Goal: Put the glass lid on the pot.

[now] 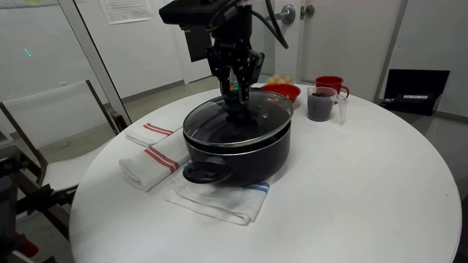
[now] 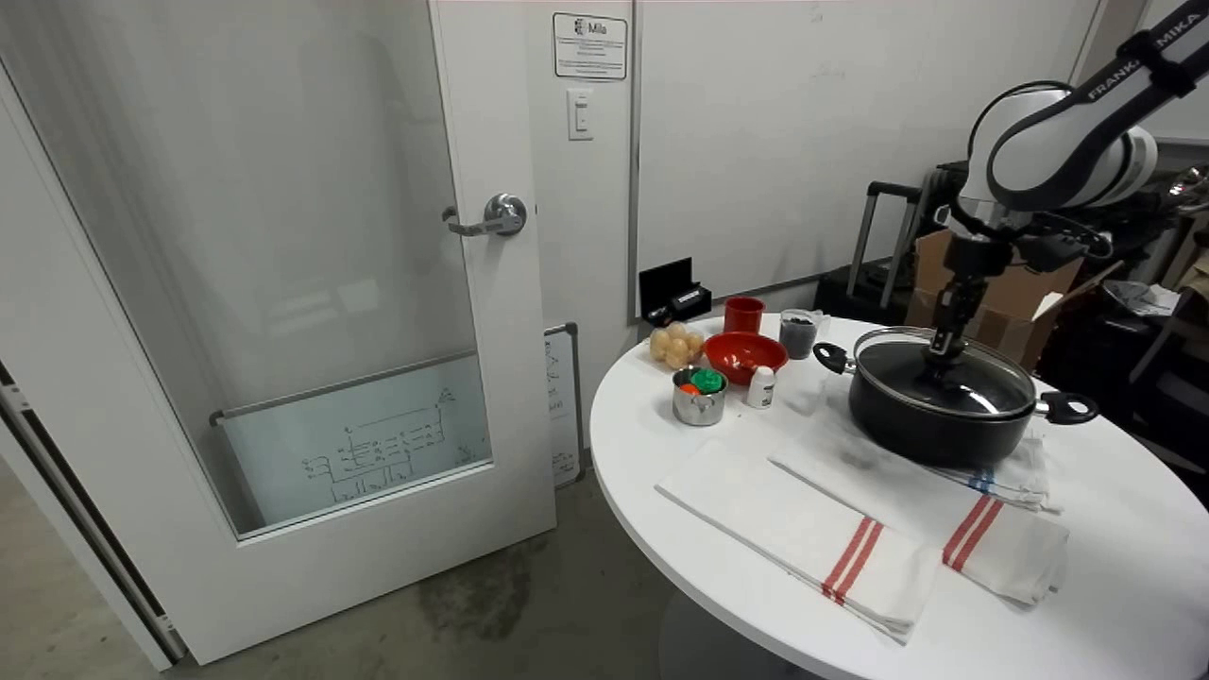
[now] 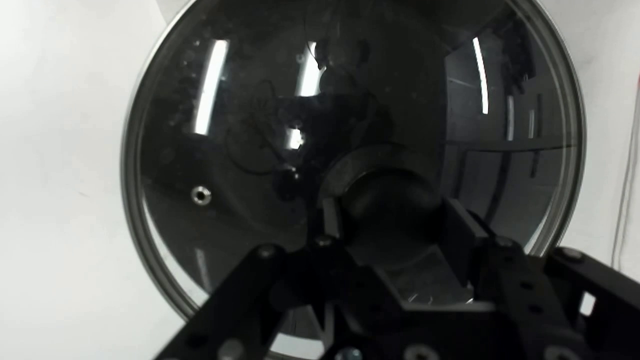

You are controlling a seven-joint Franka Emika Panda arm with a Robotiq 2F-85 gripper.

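The glass lid [image 1: 270, 117] is over the black pot [image 1: 261, 160] in both exterior views; the lid also shows at the arm's end [image 2: 987, 382], above the pot's dark wall [image 2: 926, 434]. In an exterior view a dark gap shows between the lid's front rim and the pot's rim. My gripper [image 1: 236, 99] points down at the lid's centre. In the wrist view its fingers [image 3: 392, 215] stand on both sides of the black knob, which fills the space between them. The lid's glass [image 3: 225, 155] spreads beneath, with pale strips near its lower rim. The pot's inside is hidden.
The pot stands on a white cloth [image 1: 219, 204] with blue stripes. Red-striped towels [image 2: 812, 529] lie beside it. A red bowl [image 2: 746, 355], white bottle [image 2: 761, 389], metal cup [image 2: 699, 408], measuring cup [image 1: 320, 107] and red mug [image 1: 329, 82] stand on the round table [image 1: 347, 204].
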